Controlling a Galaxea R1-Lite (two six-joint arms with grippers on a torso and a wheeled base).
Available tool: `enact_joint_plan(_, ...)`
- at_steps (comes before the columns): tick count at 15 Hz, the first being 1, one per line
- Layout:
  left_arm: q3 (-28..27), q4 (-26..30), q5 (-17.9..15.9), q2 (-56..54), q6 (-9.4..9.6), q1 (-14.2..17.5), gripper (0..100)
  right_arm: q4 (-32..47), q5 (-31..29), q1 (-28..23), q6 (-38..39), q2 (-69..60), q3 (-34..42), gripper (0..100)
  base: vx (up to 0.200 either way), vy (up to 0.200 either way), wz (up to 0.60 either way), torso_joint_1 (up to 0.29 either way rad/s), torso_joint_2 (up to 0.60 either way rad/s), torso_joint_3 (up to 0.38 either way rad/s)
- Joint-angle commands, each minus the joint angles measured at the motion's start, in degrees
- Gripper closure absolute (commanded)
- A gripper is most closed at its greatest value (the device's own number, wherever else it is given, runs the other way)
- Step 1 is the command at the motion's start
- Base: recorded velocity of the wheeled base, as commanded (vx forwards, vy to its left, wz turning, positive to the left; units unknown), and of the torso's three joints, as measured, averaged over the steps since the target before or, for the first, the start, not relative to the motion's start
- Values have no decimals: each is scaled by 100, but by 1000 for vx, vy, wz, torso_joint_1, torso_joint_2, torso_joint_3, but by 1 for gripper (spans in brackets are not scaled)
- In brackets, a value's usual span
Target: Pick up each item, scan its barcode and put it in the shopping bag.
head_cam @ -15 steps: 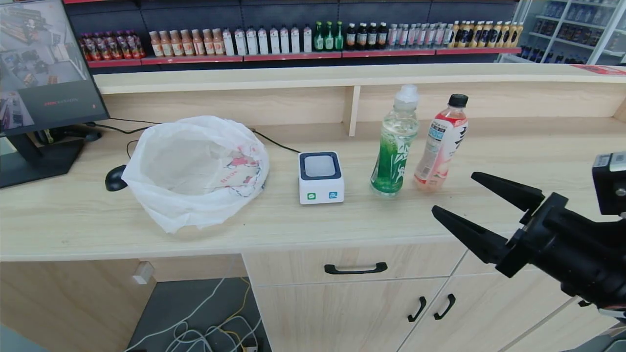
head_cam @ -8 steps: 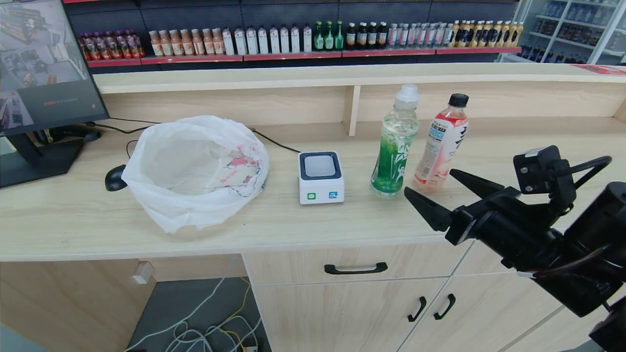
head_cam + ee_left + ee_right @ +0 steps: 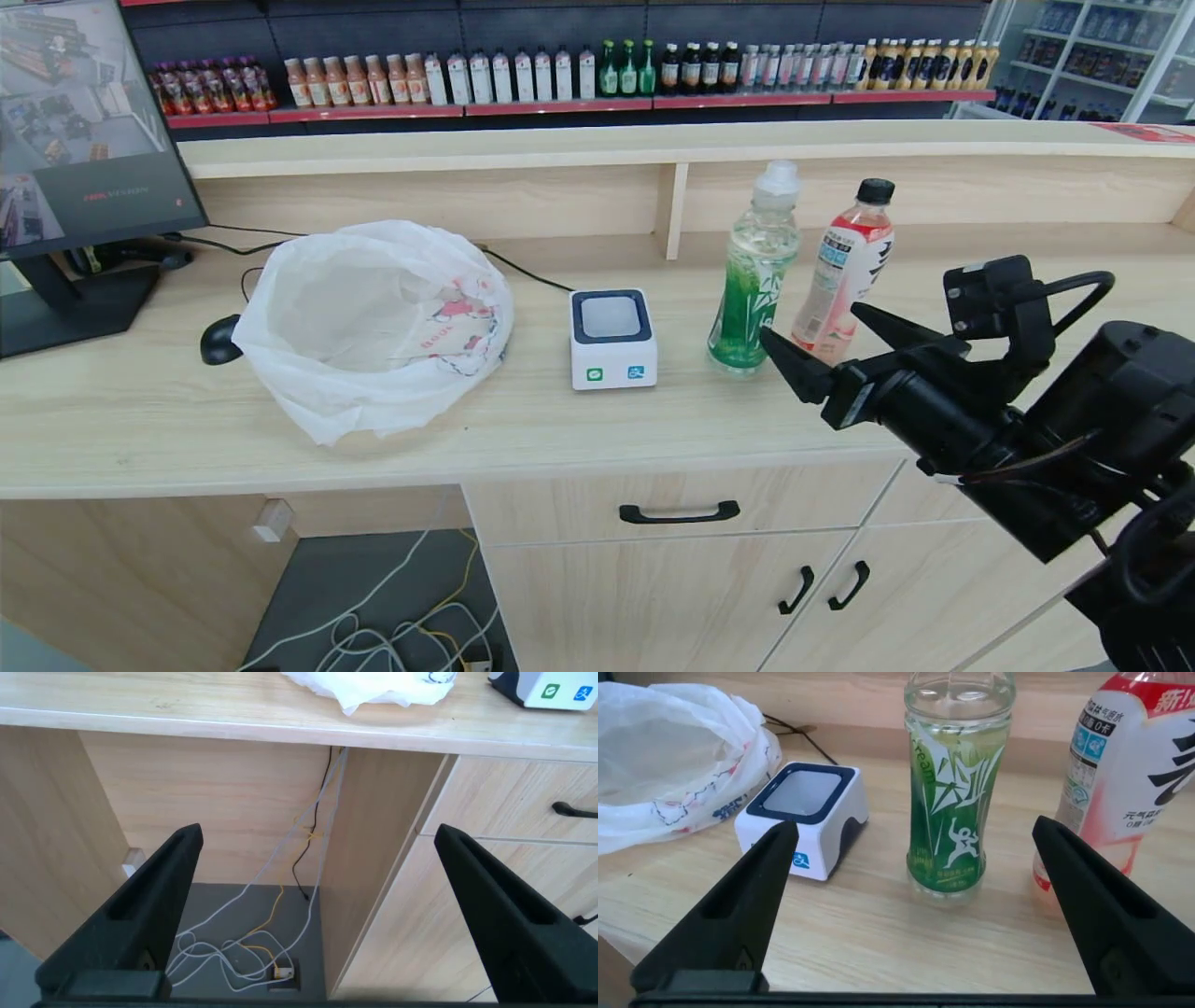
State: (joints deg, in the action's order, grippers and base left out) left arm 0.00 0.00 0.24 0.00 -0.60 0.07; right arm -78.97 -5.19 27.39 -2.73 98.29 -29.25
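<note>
- The right gripper (image 3: 812,327) is hanging to the right of the scanner (image 3: 611,338), with its jaws spread wide and nothing between them.
- The green bottle (image 3: 752,280) is standing upright on the counter (image 3: 140,420), near the scanner's right side. The pink bottle (image 3: 840,280) is standing farther right of the scanner, close beside the green one.
- Risk: the two bottles are standing close together, so a finger entering the gap between them is likely to nudge the pink bottle. Both bottles are tall and narrow, and a sideways push high on the body is likely to tip one over.
- Risk: the green bottle's clear plastic is looking smooth, so a light or off-centre grip may be letting it slip or rotate.
- The green bottle is showing a pale cap, a waisted body and a green printed label. No barcode is showing on the side facing the right wrist camera.
- The shopping bag (image 3: 373,322) is lying open to the left of the scanner.
- The left gripper (image 3: 320,835) is hanging in front and left of the scanner, at about counter level, with its jaws wide and empty.
</note>
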Motion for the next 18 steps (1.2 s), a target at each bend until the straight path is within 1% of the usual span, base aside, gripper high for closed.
enact_joint_plan(1,0,0,2,0,-2,1,0,-31,-34,82,1,261,-187,0,0,0,0,0,0,0)
enact_joint_plan(5,0,0,2,0,-2,1,0,-110,-70,214,1,770,-679,0,0,0,0,0,0,0)
enact_joint_plan(7,0,0,2,0,-2,1,0,-584,-149,240,-61,1122,-697,0,0,0,0,0,0,0)
enact_joint_plan(8,0,0,2,0,-2,1,0,-628,-333,293,-35,1166,-688,0,0,0,0,0,0,0)
enact_joint_plan(11,0,0,2,0,-2,1,0,-628,-386,311,-17,1271,-802,0,0,0,0,0,0,0)
enact_joint_plan(13,0,0,2,0,-2,1,0,-620,-404,311,-26,1447,-1022,0,0,0,0,0,0,0)
enact_joint_plan(16,0,0,2,0,7,1,0,-628,-412,293,-26,1561,-1092,0,0,0,0,0,0,0)
enact_joint_plan(18,0,0,2,0,-2,1,0,-620,-500,214,-26,1720,-1329,0,0,0,0,0,0,0)
